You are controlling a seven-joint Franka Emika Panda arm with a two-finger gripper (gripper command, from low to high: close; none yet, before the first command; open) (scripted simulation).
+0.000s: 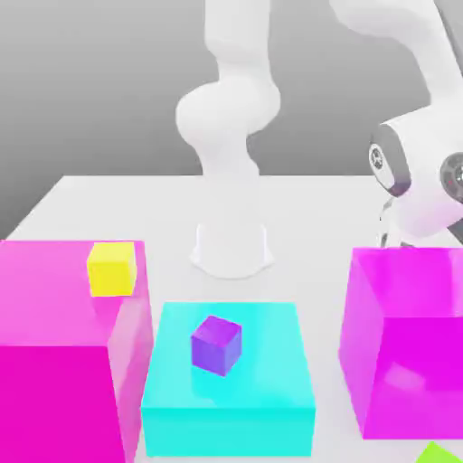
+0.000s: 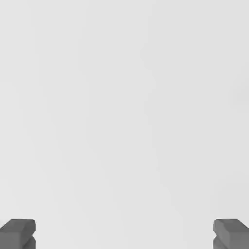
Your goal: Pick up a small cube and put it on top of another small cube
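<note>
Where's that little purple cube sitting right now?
In the exterior view, the purple cube sits on top of the cyan block, between the two big magenta blocks.

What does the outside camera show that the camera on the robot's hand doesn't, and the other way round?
The exterior view has the blocks: a yellow small cube on a big magenta block, a purple small cube on a cyan block, a second magenta block, and the white arm. The hand view has the gripper, fingertips wide apart, nothing between. Both share the pale table.
</note>
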